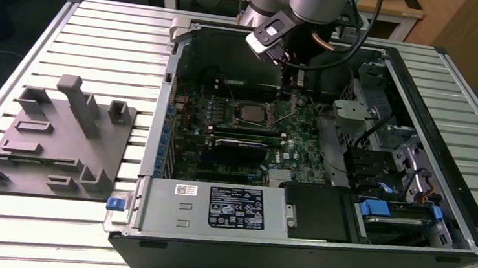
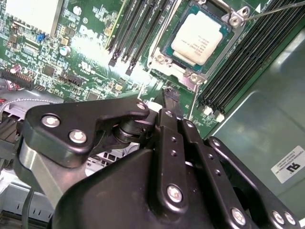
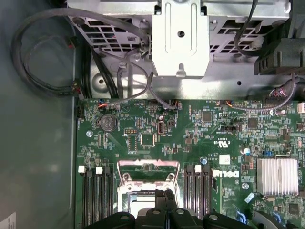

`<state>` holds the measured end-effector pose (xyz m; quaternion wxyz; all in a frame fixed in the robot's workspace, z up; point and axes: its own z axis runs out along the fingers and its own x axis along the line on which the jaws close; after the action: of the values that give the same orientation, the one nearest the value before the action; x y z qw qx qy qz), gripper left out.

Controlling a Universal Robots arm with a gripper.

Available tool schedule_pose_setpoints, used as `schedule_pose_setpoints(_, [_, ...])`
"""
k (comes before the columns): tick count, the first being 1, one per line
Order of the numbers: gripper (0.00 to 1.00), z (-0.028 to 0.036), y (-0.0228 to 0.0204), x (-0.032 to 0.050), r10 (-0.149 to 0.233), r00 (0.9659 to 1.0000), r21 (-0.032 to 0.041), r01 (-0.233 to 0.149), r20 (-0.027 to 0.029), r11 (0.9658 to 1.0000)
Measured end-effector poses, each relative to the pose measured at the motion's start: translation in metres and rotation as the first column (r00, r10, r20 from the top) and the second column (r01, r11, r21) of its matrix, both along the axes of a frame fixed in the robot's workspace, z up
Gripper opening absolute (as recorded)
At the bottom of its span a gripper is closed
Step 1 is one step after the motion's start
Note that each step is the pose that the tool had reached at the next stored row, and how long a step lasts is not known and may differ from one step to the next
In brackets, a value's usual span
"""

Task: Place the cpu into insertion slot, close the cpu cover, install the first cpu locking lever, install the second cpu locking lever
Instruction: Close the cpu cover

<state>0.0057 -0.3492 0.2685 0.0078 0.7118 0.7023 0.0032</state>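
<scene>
Black steel computer case (image 1: 297, 262) is being shown lying open on a slatted table (image 1: 100, 37), with a green motherboard (image 1: 195, 137) being held inside it. On that board the insertion slot (image 2: 159, 59) is being occupied by the cpu (image 2: 198, 37), and the cpu cover (image 2: 221, 50) is being seen, as far as can be judged, lying flat around it. One wire locking lever (image 2: 193, 102) is being left free just past the socket's corner, its length running roughly along the finger line; another lever (image 2: 281, 7) is being left free at the far corner. The gripper (image 2: 170, 98) is being held closed on nothing, tips just beside the nearer lever.
</scene>
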Motion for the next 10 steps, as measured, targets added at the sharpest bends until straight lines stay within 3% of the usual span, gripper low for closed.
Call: schedule_pose_setpoints(10, [0.11, -0.0064, 0.0014, 0.0121, 0.0, 1.0, 0.0, 0.0, -0.0002, 1.0])
